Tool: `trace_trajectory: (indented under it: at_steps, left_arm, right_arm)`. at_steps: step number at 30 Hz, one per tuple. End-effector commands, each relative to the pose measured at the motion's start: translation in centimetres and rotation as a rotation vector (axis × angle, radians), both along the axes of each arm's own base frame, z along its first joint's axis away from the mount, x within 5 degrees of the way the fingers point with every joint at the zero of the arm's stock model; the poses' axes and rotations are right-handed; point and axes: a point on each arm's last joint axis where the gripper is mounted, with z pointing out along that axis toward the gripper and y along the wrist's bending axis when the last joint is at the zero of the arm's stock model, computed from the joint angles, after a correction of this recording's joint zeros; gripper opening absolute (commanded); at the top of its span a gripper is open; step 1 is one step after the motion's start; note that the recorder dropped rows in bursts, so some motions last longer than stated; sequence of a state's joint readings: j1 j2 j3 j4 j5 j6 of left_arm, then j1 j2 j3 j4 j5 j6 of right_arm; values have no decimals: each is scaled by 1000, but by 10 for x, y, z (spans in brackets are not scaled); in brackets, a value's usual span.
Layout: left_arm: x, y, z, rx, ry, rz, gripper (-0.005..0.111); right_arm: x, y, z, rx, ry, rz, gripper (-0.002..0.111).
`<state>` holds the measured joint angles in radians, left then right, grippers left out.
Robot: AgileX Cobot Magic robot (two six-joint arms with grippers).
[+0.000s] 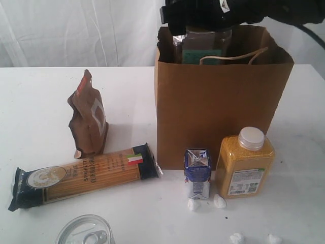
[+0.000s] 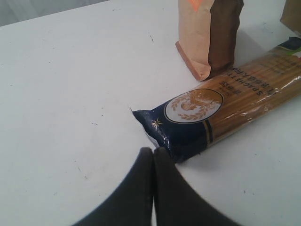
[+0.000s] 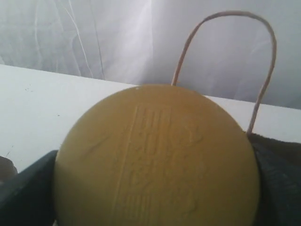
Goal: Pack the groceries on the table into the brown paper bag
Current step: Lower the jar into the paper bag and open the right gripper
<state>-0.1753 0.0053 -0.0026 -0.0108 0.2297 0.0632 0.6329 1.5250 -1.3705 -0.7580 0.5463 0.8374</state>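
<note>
Here we have the right gripper (image 1: 202, 26) clamped across the clear jar (image 1: 203, 44), its fingers (image 3: 21, 197) spread wide on either side of the tan lid (image 3: 157, 160). The jar hangs in the mouth of the brown paper bag (image 1: 213, 107), its lower part hidden behind the front wall. We judge the grip comes from above so that the jar can go straight down between the bag's walls without knocking them. The jar is upright: its long axis is vertical, lid up toward the wrist and base down into the bag, with a loop handle (image 3: 225, 15) arching just behind it. The left gripper (image 2: 154, 162) has its jaws pressed together on nothing. It sits well above the table (image 1: 35, 101), within view of the dark end of the spaghetti packet (image 2: 221, 113), which lies flat with its length running across the tabletop. We take that packet as a likely later pickup.
</note>
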Motion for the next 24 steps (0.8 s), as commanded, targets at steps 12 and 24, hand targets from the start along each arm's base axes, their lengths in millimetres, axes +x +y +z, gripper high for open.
trace_trajectory:
  at_steps: [12,24]
  left_arm:
    - [0,0,-1,-4,1,5,0]
    - [0,0,-1,-4,1,5,0]
  right_arm:
    - [17,14,-31,-8,70,17,0]
    - [22,18,-46,-42,122,23,1]
